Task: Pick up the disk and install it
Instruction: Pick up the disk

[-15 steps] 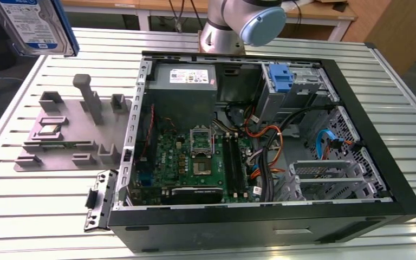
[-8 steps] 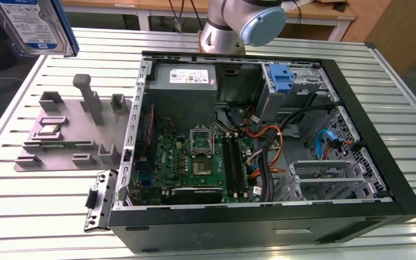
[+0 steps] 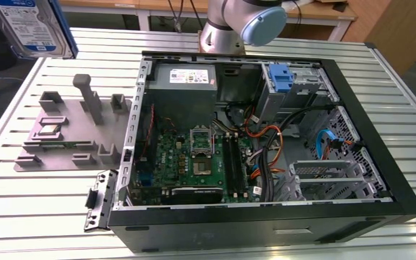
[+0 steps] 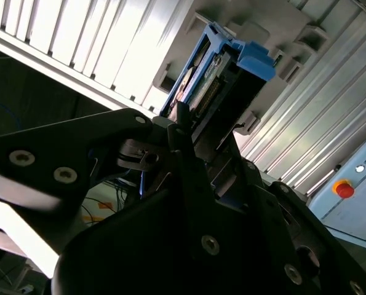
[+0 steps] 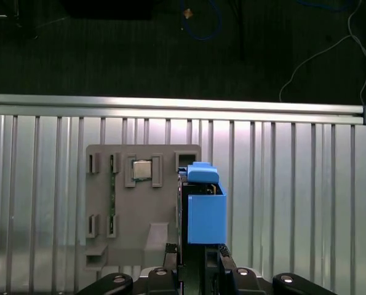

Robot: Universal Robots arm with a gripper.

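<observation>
My end effector (image 5: 196, 249) is clamped on the disk (image 5: 204, 209). In the first wrist view its two dark fingers (image 5: 170, 249) press on either side of the near end, and the bright blue frame stands out away from them. In the second wrist view the end effector (image 4: 207, 138) grips the same disk (image 4: 226, 74), with the blue frame and the connector edge at the far end pointing towards the slatted surface.

The disk is in the air, touching nothing but the fingers. In the first wrist view it hangs over the edge of a grey fixture (image 5: 139, 209) lying on the ribbed metal desk (image 5: 293, 203), and a small square chip (image 5: 141, 170) sits in one of the fixture's pockets. In the exterior view the disk (image 3: 31, 27) is at the exterior view's upper left, label side showing. It is above the desk (image 3: 34, 206) and well apart from the open computer case (image 3: 251, 227).

The grey fixture (image 3: 67, 132) lies just beside the case, on the exterior view's left. Inside the case I see the green motherboard (image 3: 193, 162), the grey power-supply box (image 3: 182, 76) and a blue latch (image 3: 284, 81) on its metal cage. The arm (image 3: 240, 24) rises behind the case.
</observation>
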